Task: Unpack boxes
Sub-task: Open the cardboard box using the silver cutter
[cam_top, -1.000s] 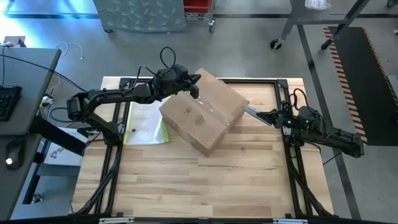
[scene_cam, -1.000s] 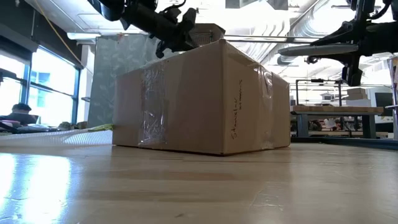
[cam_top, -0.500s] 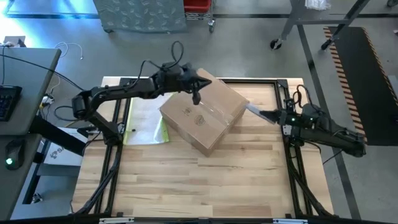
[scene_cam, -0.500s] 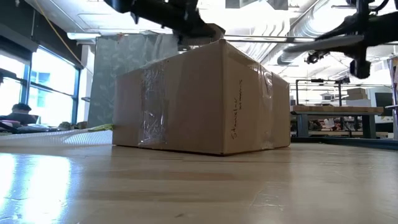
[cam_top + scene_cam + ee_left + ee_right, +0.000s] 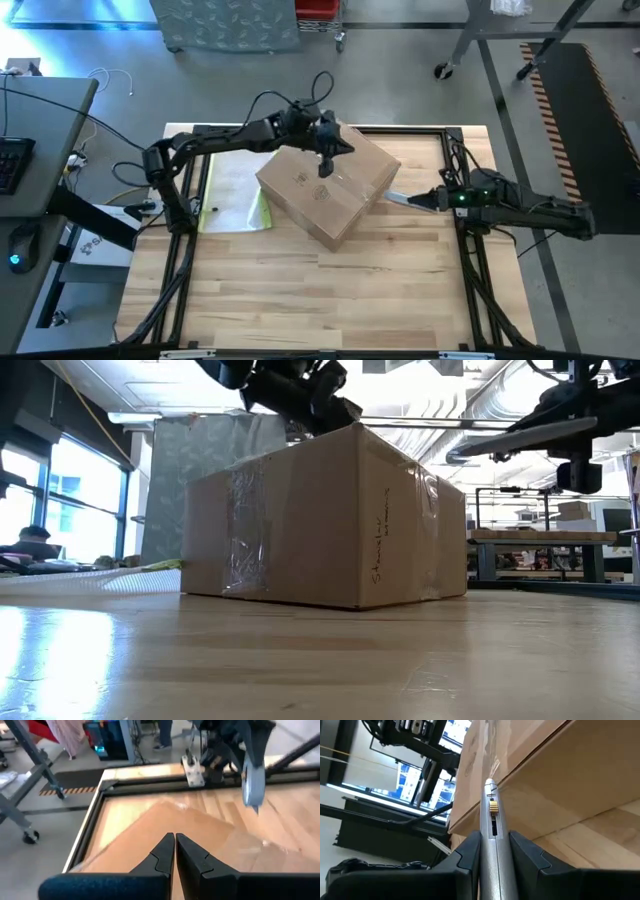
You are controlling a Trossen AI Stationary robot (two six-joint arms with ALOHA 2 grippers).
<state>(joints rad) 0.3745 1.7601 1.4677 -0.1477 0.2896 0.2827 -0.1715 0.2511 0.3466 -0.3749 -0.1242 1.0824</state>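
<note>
The brown cardboard box (image 5: 325, 190) stands shut and taped on the wooden table, turned at an angle. My left gripper (image 5: 324, 160) is shut over the far part of the box's top (image 5: 165, 827); in the low view it (image 5: 318, 410) shows at the top edge. My right gripper (image 5: 428, 200) stands by the box's right side, shut on a silver knife (image 5: 491, 827). The knife's tip (image 5: 386, 197) is at the box's right edge, near the clear tape. My left gripper has its shut fingers (image 5: 175, 851) just over the box's top, slanting down from the table's far left; I cannot tell whether they touch the cardboard. My right gripper pinches the knife's handle (image 5: 492, 851) between its two fingers, the knife lying along them and sticking out ahead. It comes roughly level from the table's right. The knife is clear of the table; whether its tip (image 5: 490, 782) touches the box I cannot tell.
A flat clear sleeve with a yellow-green edge (image 5: 238, 195) lies left of the box, with crinkly film (image 5: 100, 576) beside it. Black frame rails (image 5: 470, 250) run along the table's sides. Bare wood (image 5: 320, 290) lies between the box and the near edge.
My left gripper has gone toward the table's right, from the box's far left corner to over the far part of its top, rolling as it went and staying shut. My right gripper has turned a little, swinging the knife's tip toward the near edge. The box has kept still.
</note>
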